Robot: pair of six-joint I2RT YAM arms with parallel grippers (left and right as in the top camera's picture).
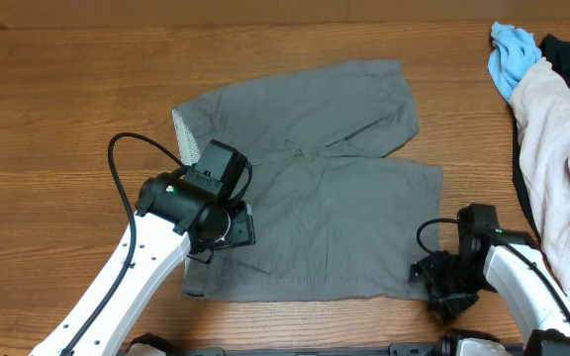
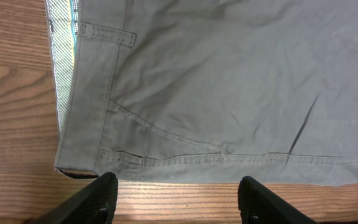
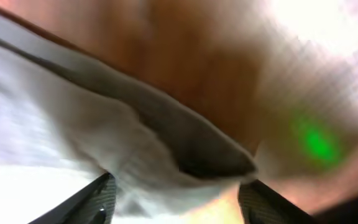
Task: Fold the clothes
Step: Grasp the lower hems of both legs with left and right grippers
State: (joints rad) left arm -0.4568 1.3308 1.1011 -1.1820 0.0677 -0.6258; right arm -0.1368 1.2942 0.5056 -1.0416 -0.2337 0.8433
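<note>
Left claw [image 2: 178, 186], open, points down from well above the shorts [image 2: 229, 81]; right claw [image 3: 179, 190] gapes at their hem.

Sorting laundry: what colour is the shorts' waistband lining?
Lining is pale, speckled; clearest in left wrist view.

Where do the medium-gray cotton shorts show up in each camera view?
Overhead: medium-gray cotton shorts spread flat at centre.
Left wrist: shorts fill the upper frame.
Right wrist: blurred; shorts probably the gray fold at centre.
Shared landmark: pale speckled waistband lining, left edge in overhead and left wrist.
</note>
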